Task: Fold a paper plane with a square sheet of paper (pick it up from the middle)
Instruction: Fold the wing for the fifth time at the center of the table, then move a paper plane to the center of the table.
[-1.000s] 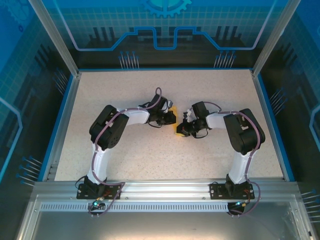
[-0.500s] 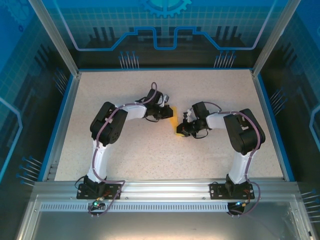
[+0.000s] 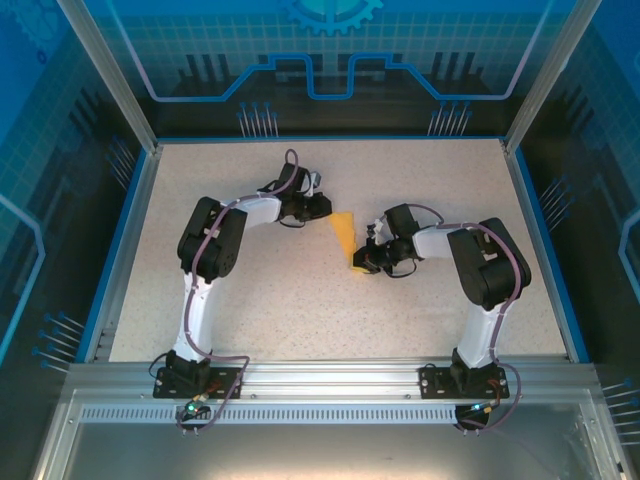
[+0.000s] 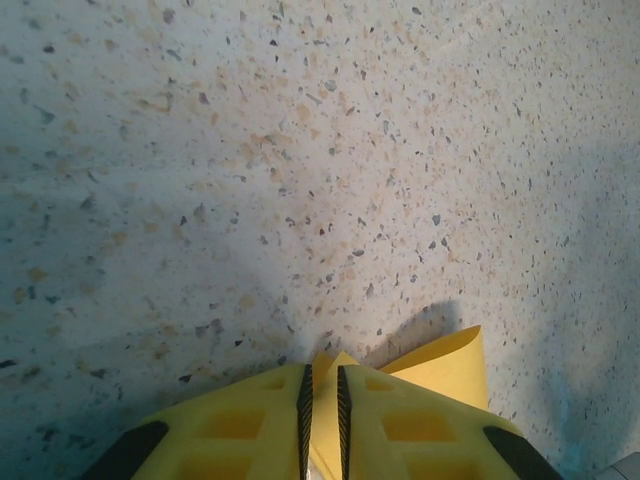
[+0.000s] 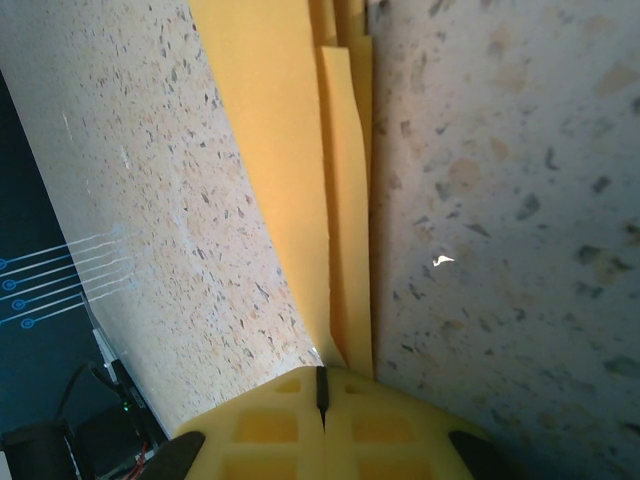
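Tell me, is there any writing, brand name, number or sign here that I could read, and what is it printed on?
No text can be read anywhere.
Blue back wall: only drawings, a gear shape and circuit-like lines, no letters.
Folded yellow paper: plain, no print, also in the close wrist views.
Speckled table: no markings.
Robot arms: any label is too small to make out.
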